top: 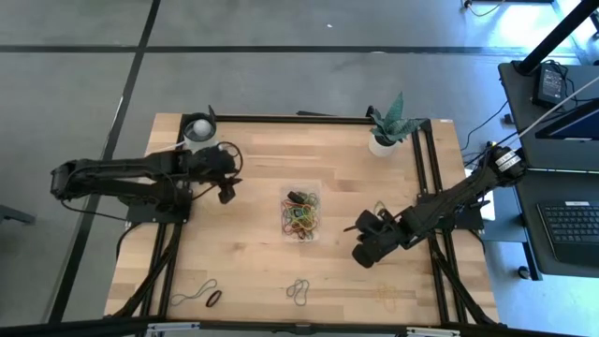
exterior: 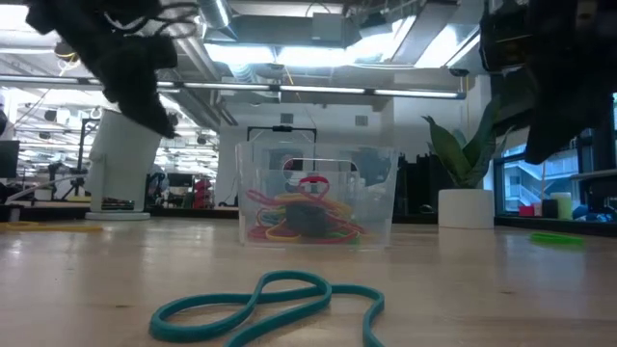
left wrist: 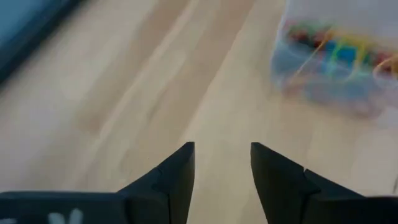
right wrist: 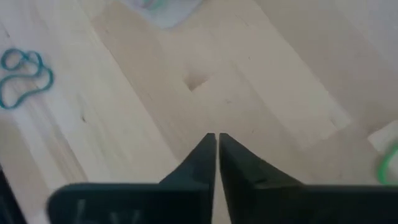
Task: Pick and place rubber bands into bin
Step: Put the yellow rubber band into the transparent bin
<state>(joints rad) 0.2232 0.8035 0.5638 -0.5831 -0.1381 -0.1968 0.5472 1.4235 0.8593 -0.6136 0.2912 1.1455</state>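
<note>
Left gripper (left wrist: 222, 163): fingers apart with nothing between them, hovering above bare wood between the tabletop's left edge and the bin, nearer the far edge
Right gripper (right wrist: 217, 144): fingers pressed together, empty, held over the wood right of the bin, toward the tabletop's right edge
Bin (top: 300, 212): clear plastic, at the middle of the tabletop, between the two grippers and apart from both
Rubber bands in bin (exterior: 307, 218): a tangle of red, yellow, orange and dark loops on its floor
Loose teal rubber band (exterior: 270, 301): twisted loop near the middle of the front edge
Other loose bands: a pale loop with a dark one (top: 213, 299) beside it by the front-left corner; a green band (exterior: 556, 237) near the right edge
White cup (top: 198, 130): far-left corner
Potted plant (top: 386, 124): far edge, toward the right corner
</note>
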